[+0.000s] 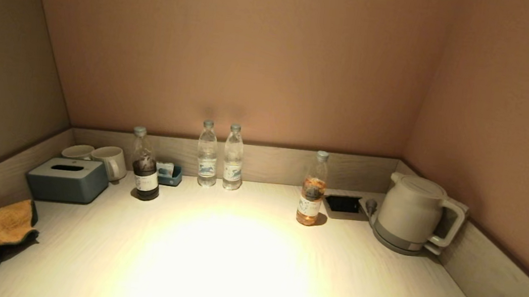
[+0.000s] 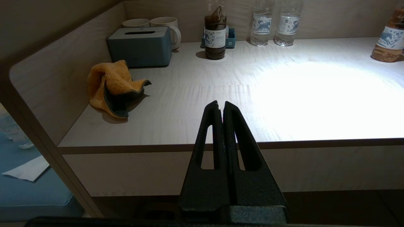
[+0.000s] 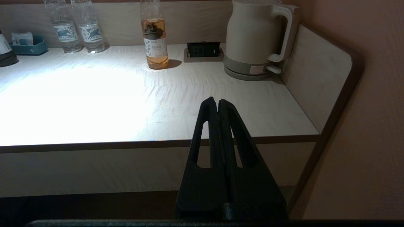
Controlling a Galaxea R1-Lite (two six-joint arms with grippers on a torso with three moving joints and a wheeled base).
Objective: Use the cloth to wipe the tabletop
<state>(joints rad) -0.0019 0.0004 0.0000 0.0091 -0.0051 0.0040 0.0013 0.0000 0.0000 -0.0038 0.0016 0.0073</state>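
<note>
The orange-yellow cloth [image 1: 4, 228] with a dark teal reverse lies crumpled on the pale wood-grain tabletop [image 1: 241, 265] at the near left, against the left rim. It also shows in the left wrist view [image 2: 110, 86]. Neither gripper shows in the head view. My left gripper [image 2: 221, 105] is shut and empty, held in front of the table's front edge, apart from the cloth. My right gripper [image 3: 217, 102] is shut and empty, in front of the front edge toward the right end.
A grey-blue tissue box [image 1: 67, 180] and two mugs [image 1: 99, 157] stand at the back left. A dark bottle [image 1: 145, 167], two clear bottles [image 1: 220, 156] and an amber bottle [image 1: 313, 191] stand along the back. A kettle [image 1: 411, 212] stands at the back right beside a socket panel [image 1: 343, 204].
</note>
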